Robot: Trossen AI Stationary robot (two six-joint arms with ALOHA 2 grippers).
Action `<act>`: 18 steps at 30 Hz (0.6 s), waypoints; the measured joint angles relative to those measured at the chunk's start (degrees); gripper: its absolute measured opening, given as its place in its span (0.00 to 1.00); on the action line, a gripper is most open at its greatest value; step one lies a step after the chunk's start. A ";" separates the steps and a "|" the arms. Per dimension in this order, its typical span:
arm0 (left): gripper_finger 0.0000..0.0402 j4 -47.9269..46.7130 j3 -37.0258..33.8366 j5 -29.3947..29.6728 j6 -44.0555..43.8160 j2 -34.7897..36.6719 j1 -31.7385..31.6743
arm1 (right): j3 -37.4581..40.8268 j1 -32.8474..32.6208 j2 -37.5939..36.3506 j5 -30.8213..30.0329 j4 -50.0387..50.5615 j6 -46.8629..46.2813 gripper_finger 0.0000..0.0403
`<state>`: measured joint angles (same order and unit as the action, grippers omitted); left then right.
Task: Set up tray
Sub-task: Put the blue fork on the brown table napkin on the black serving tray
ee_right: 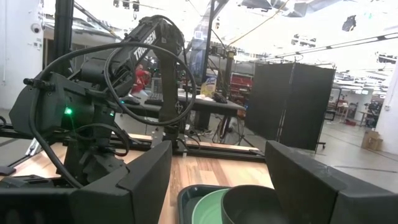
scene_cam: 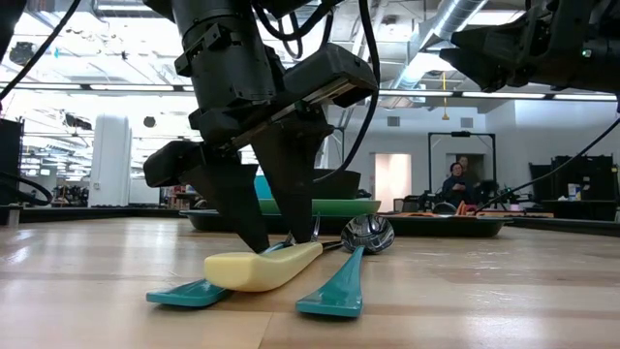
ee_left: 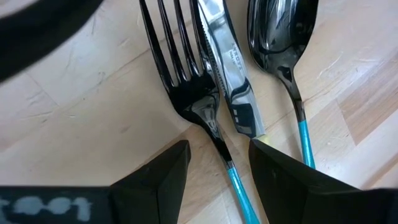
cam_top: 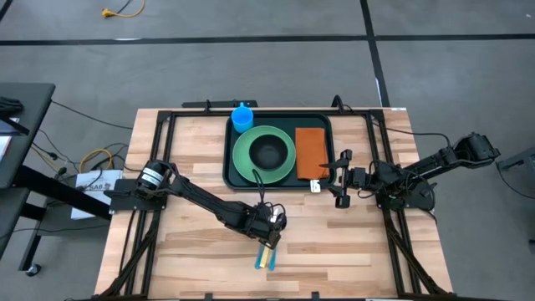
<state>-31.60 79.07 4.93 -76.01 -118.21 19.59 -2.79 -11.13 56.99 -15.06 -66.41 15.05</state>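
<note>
On the bare wood near the table's front lie a fork [ee_left: 180, 62], a knife [ee_left: 227, 68] with a cream handle and a spoon [ee_left: 280, 37] with a teal handle, side by side. My left gripper [ee_left: 217, 146] points steeply down over them, open, a finger on either side of the fork's teal handle [ee_left: 235, 180]. The dark green tray [cam_top: 228, 159] sits at the table's far middle. My right gripper [cam_top: 338, 178] hangs open beside the tray's right edge, holding nothing. My left gripper has one finger [ee_left: 292, 183] standing over the spot where the knife's blade meets its cream handle [ee_left: 259, 140]. Whether that finger touches the knife, I cannot tell. The fork's handle runs through the gap clear of both fingers. All the cutlery lies flat on the table.
The tray holds a light green plate [cam_top: 248, 163] with a dark bowl [cam_top: 267, 153] on it, a blue cup [cam_top: 242, 117] at its far left corner and an orange napkin [cam_top: 310, 153] on its right side. A small white thing [cam_top: 315, 187] lies beside the tray's near right corner.
</note>
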 joint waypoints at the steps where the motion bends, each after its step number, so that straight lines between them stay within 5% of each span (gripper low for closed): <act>1: 0.42 -0.03 0.00 -0.09 0.03 0.00 -0.02 | 0.00 0.00 0.00 -0.01 0.00 -0.02 0.63; 18: 0.42 -1.46 -0.02 -0.33 0.31 -0.02 -0.11 | 0.00 0.01 0.01 -0.01 0.04 0.00 0.63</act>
<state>-33.06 79.05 4.61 -75.70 -118.24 19.48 -2.79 -11.12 57.00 -15.07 -66.37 15.05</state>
